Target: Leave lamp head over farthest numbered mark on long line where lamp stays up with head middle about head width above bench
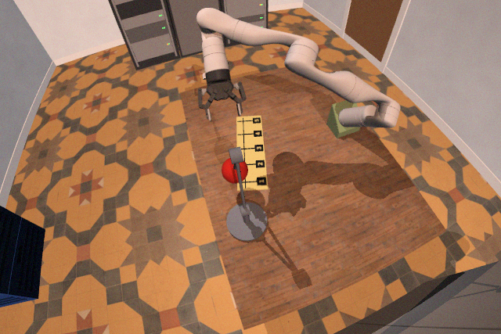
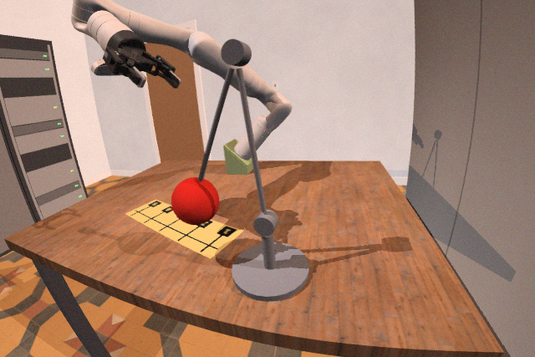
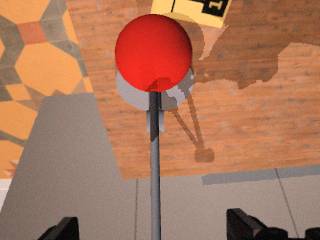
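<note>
We had the gripper [image 1: 221, 109] spread wide, holding nothing, up high past the ruler strip's [image 1: 251, 152] far end. The lamp's red head [image 1: 232, 171] hung by mark 2.

My gripper [image 1: 221, 109] is black on a pale off-white arm [image 1: 263, 35]. The lamp's head [image 2: 195, 201] is bright red, its rods and round base [image 2: 270, 277] grey. The numbered strip [image 1: 253, 152] is pale yellow with black lines. The bench [image 2: 345, 232] is brown woodgrain; the floor [image 1: 101, 152] shows orange-and-grey star tiles.
</note>
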